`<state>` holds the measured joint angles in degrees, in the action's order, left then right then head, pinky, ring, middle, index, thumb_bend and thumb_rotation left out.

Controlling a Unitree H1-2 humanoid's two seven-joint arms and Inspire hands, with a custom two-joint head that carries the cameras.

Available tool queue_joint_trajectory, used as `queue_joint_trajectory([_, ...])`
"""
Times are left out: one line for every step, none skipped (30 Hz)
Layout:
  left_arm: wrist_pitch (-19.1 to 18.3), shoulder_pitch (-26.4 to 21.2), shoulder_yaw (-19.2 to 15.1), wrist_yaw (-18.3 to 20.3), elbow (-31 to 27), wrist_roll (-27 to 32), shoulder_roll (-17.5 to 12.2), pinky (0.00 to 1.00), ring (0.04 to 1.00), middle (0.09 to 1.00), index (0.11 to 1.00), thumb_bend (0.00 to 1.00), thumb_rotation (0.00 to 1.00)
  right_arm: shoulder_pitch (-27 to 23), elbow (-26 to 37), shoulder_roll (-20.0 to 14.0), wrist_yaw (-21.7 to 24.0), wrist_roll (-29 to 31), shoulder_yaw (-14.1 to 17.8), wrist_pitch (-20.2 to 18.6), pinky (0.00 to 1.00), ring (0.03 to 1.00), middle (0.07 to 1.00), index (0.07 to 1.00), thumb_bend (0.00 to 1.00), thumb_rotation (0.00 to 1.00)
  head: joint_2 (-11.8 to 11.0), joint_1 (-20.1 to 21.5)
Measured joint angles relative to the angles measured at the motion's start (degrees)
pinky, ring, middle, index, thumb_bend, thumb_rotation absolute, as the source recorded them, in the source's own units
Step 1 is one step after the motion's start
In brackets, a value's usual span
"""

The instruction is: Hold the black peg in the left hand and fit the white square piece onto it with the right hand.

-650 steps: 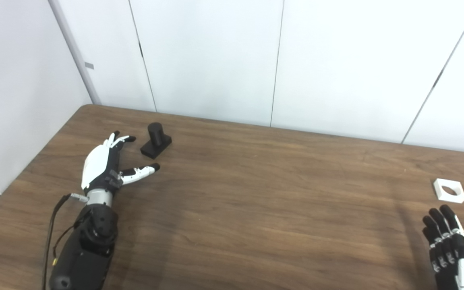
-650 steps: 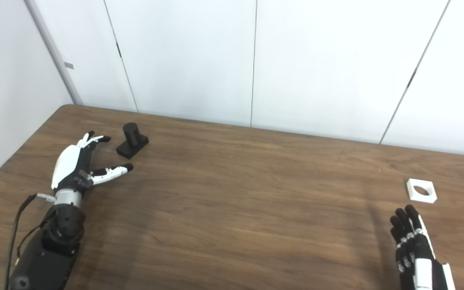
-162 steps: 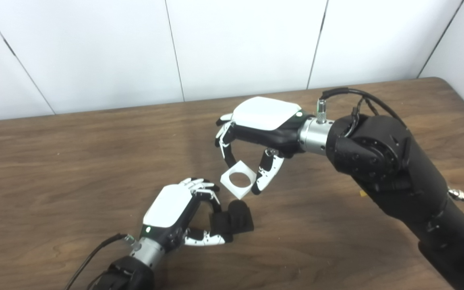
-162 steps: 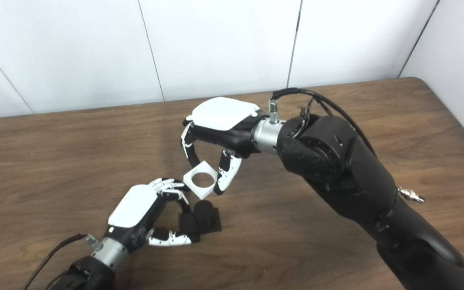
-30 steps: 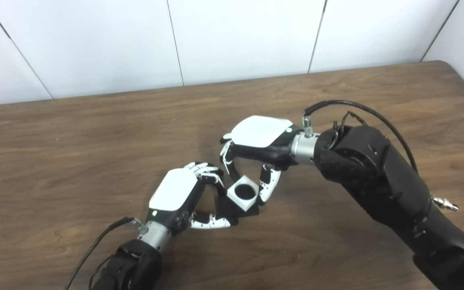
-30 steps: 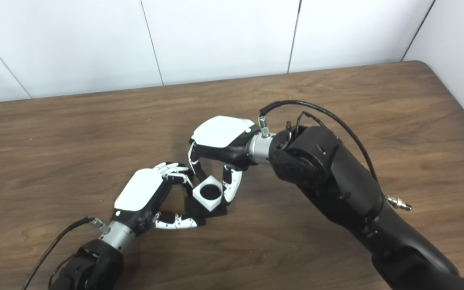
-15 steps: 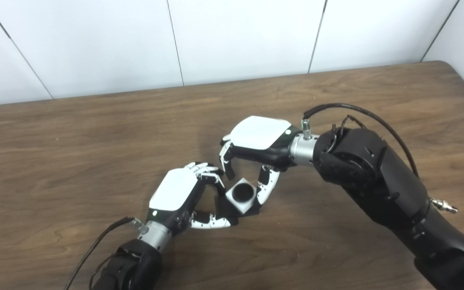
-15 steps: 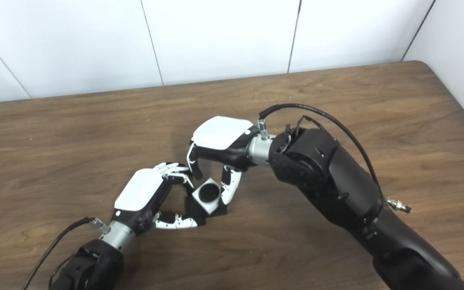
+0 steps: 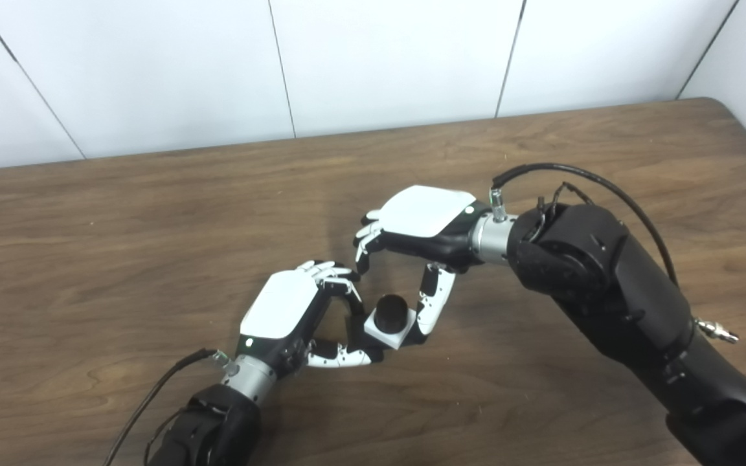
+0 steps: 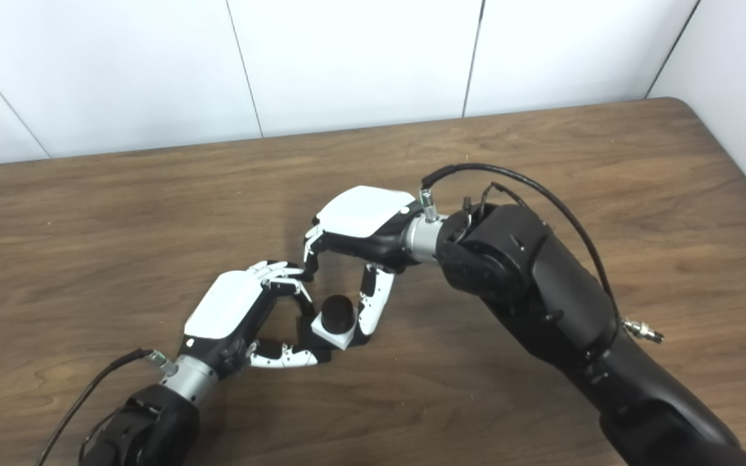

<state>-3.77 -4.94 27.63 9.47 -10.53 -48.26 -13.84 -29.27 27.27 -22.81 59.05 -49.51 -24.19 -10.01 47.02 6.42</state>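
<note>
Left eye view: nearest, the left hand (image 9: 295, 317) grips the peg (image 9: 391, 312) on the worktop (image 9: 120, 226), the white piece (image 9: 387, 329) has now dropped fully around it, and beyond, the right hand (image 9: 421, 223) has opened, so fitting looks done.

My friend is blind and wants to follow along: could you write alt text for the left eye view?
On a brown wooden table, a white square piece sits seated over a black peg. The robot's left hand grips the peg's base, and the right hand arches above, fingers spread, its thumb beside the piece.
</note>
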Motion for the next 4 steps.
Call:
queue_joint_trajectory([0.0,0.0,0.0,0.0,0.0,0.0,0.0,0.91,0.847,0.791,0.488,0.52,0.05,0.0,0.6,-0.1,0.3,0.0,0.5,-0.3,0.96,0.969,0.893,0.748,1.0,0.38,0.0,0.0])
queue_joint_trajectory([0.0,0.0,0.0,0.0,0.0,0.0,0.0,0.91,0.847,0.791,0.488,0.52,0.05,0.0,1.0,-0.2,0.3,0.0,0.9,-0.5,0.95,0.968,0.892,0.747,1.0,0.38,0.0,0.0])
queue_joint_trajectory([0.0,0.0,0.0,0.0,0.0,0.0,0.0,0.91,0.848,0.791,0.488,0.52,0.05,0.0,1.4,-0.5,0.3,0.1,1.5,-0.6,0.95,0.969,0.892,0.748,1.0,0.38,0.0,0.0])
queue_joint_trajectory([0.0,0.0,0.0,0.0,0.0,0.0,0.0,0.91,0.85,0.792,0.488,0.52,0.05,0.1,1.8,-0.8,0.3,0.2,2.1,-0.8,0.94,0.97,0.894,0.75,1.0,0.39,0.0,0.0])
